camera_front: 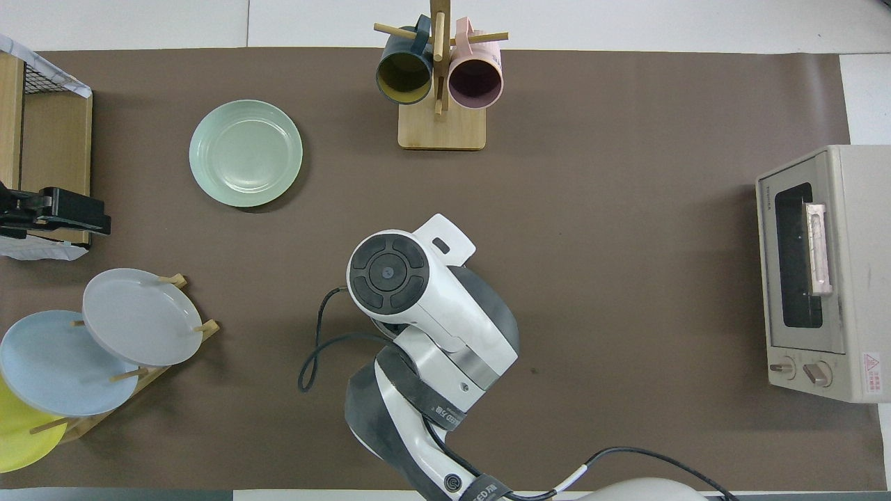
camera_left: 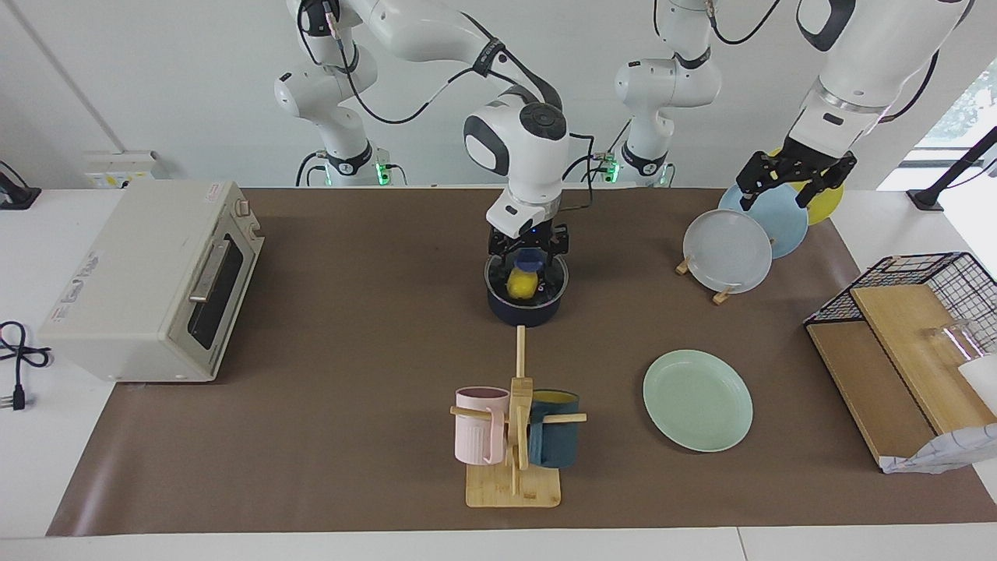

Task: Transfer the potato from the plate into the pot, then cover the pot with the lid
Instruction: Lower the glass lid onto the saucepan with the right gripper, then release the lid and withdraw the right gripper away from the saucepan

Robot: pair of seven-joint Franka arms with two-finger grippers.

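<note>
The navy pot [camera_left: 523,309] stands mid-table, nearer to the robots than the mug tree. The yellow potato [camera_left: 520,286] lies inside it and shows through the clear glass lid [camera_left: 545,282], which sits at the pot's rim. My right gripper [camera_left: 530,257] is straight above the pot, its fingers open over the lid's blue knob. In the overhead view the right arm [camera_front: 418,306] hides the pot, lid and potato. The mint-green plate [camera_left: 697,399] [camera_front: 245,153] lies empty toward the left arm's end. My left gripper [camera_left: 794,178] [camera_front: 49,212] waits open near the plate rack.
A mug tree [camera_left: 516,436] with a pink mug and a teal mug stands farther from the robots than the pot. A rack holds grey [camera_left: 727,251], light blue and yellow plates. A toaster oven [camera_left: 152,280] is at the right arm's end. A wire basket with boards [camera_left: 907,335] is at the left arm's end.
</note>
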